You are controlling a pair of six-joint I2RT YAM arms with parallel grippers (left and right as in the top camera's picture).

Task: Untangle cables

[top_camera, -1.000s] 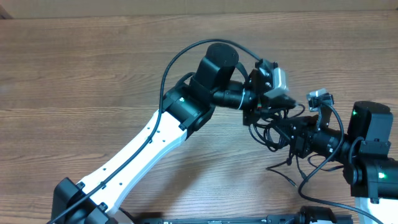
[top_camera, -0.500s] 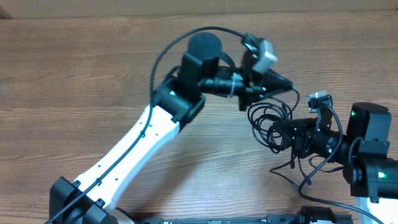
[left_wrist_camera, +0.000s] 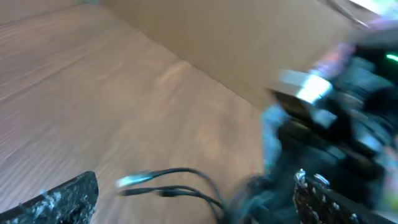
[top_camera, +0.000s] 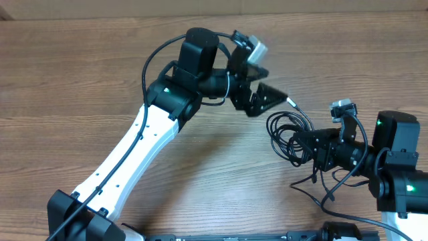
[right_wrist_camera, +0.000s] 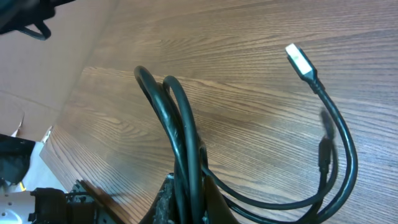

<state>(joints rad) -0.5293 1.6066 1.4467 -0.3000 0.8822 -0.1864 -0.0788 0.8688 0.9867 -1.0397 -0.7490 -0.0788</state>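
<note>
Left gripper point(top_camera: 267, 84) hangs with its jaws spread wide and nothing between them, just left of the cables point(top_camera: 289, 130) and toward the table's far edge. Its wrist view is blurred, but it shows both fingers far apart with only a loose strand visible below. It looks placed to take a fresh hold, most likely on the plug point(top_camera: 292, 102) that sticks out of the bundle's far side, just beside its lower finger.

The cables sit right of the middle of the table point(top_camera: 80, 80) as a small knot of loops. They seem partly lifted rather than spread flat. On the bundle's right side the right gripper point(top_camera: 302, 142) is clamped tight. Its wrist view shows two loops standing up out of the jaws, while a strand with a silver plug end sticks out in the air above the wood. That hold probably anchors the knot so the other arm can draw a strand away.

Room for that lies left and toward the far edge, where the wood is bare. The near right corner is crowded by the right arm and its own wires, and loose cable ends trail there too.
</note>
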